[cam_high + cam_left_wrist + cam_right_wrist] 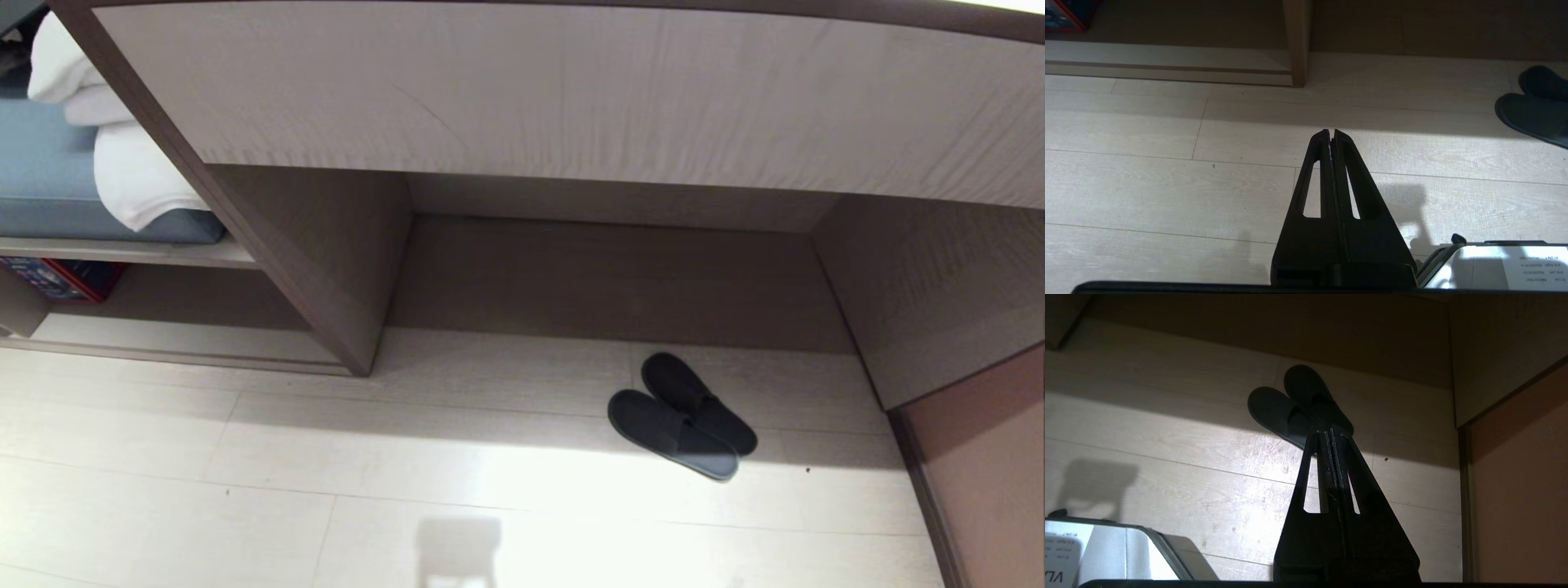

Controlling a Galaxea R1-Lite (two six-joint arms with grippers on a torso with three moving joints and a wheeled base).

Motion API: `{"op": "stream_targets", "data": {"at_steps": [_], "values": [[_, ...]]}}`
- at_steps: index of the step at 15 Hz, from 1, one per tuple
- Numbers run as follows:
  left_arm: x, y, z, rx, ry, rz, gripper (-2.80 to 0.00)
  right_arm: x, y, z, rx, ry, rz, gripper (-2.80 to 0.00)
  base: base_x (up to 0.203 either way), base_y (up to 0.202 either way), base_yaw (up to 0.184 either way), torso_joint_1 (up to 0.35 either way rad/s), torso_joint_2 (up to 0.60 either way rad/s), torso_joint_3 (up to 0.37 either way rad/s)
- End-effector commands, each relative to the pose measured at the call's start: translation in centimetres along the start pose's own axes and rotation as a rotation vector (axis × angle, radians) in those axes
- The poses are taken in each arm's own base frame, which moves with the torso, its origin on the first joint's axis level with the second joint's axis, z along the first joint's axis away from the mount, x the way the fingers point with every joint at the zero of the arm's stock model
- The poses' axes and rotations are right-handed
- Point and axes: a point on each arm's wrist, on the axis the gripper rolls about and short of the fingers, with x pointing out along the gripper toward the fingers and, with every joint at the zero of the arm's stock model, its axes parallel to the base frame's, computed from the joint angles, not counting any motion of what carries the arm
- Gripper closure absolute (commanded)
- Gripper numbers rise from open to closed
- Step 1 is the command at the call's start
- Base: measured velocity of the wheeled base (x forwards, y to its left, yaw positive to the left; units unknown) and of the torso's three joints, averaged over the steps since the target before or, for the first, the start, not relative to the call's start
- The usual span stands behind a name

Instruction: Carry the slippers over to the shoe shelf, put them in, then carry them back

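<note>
The pair of dark slippers (682, 416) lies on the pale floor planks at the mouth of a wide recess, one overlapping the other. They also show at the edge of the left wrist view as slippers (1535, 110) and in the right wrist view as slippers (1290, 404). The shoe shelf (188, 339), a low cubby with a pale raised base board, is to the left behind a dividing panel. Neither arm is in the head view. My left gripper (1331, 132) is shut and empty above bare floor. My right gripper (1327, 430) is shut and empty, its tips in line with the slippers but apart from them.
White towels (122, 163) lie on a blue cushion above the shelf, and a red and blue box (57, 278) stands inside it at the far left. A brown panel (980, 465) closes off the right side. The divider post (1298, 41) stands between shelf and recess.
</note>
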Motion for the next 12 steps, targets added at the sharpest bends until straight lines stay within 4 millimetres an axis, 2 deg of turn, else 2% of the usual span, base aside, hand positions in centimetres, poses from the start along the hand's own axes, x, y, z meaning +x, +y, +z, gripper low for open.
{"op": "stream_targets", "data": {"at_steps": [1, 12], "values": [[0.01, 0.0, 0.0, 0.0, 0.001, -0.001, 0.0, 0.01, 0.0, 0.02, -0.005, 0.0, -0.001, 0.0, 0.0, 0.0, 0.0, -0.001, 0.0, 0.197], [0.01, 0.0, 0.0, -0.002, 0.001, 0.0, 0.0, 0.01, 0.0, 0.02, -0.008, 0.0, 0.0, 0.0, 0.0, 0.0, 0.0, 0.001, 0.0, 0.201]]}}
